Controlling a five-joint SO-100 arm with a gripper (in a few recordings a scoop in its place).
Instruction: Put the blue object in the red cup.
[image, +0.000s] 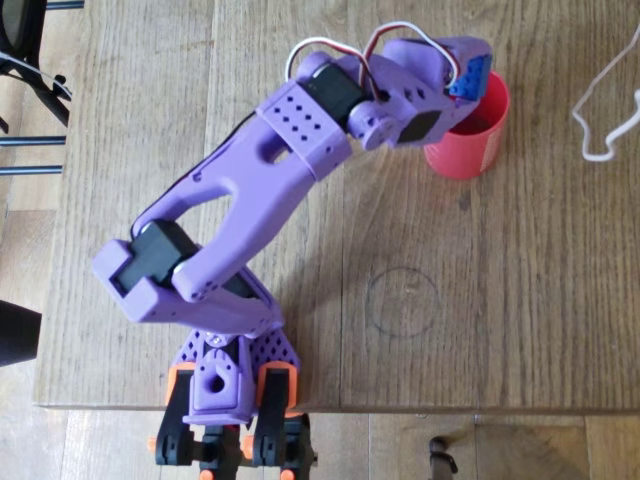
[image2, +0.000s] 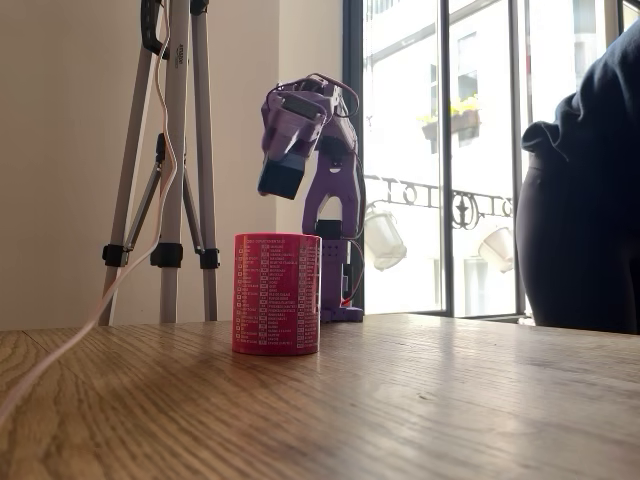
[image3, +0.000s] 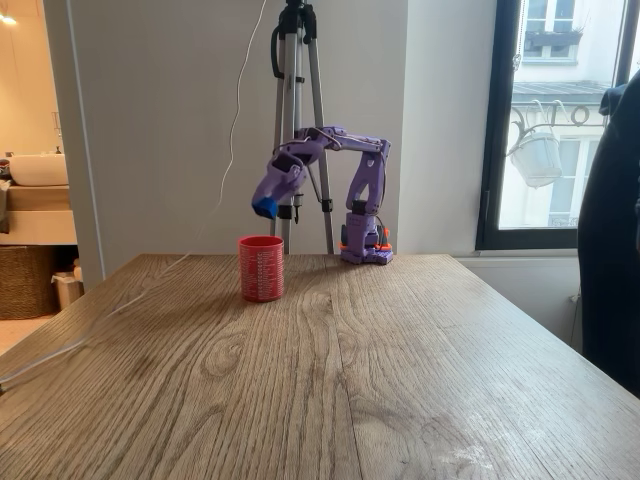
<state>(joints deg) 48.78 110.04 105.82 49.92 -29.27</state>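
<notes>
Blue plastic building brick (image: 470, 80) is pinched in the purple end effector (image: 472, 72), hanging above the red plastic cylindrical cup (image: 466, 135) and not yet inside it. In the overhead view the brick sits over the cup's rim at about 12 o'clock, so it looks a touch off-centre rather than dead over the mouth. In a fixed view the end effector (image2: 282, 178) hovers clear above the cup (image2: 276, 293), with daylight between them; the other fixed view says the same, blue brick (image3: 265, 208) above cup (image3: 261, 268).

So my read: pick-up and carry are done, what's left is lining up over the opening and letting go. If it drops from here I'd guess it could clip the rim.

Room-wise, the wooden counter (image: 420, 300) is wide open around the cup. A white cable (image: 600, 100) lies at 3 o'clock from the cup, well apart. A tripod (image2: 170, 150) stands behind. Cup sits well away from the counter's visible edges in the overhead view.
</notes>
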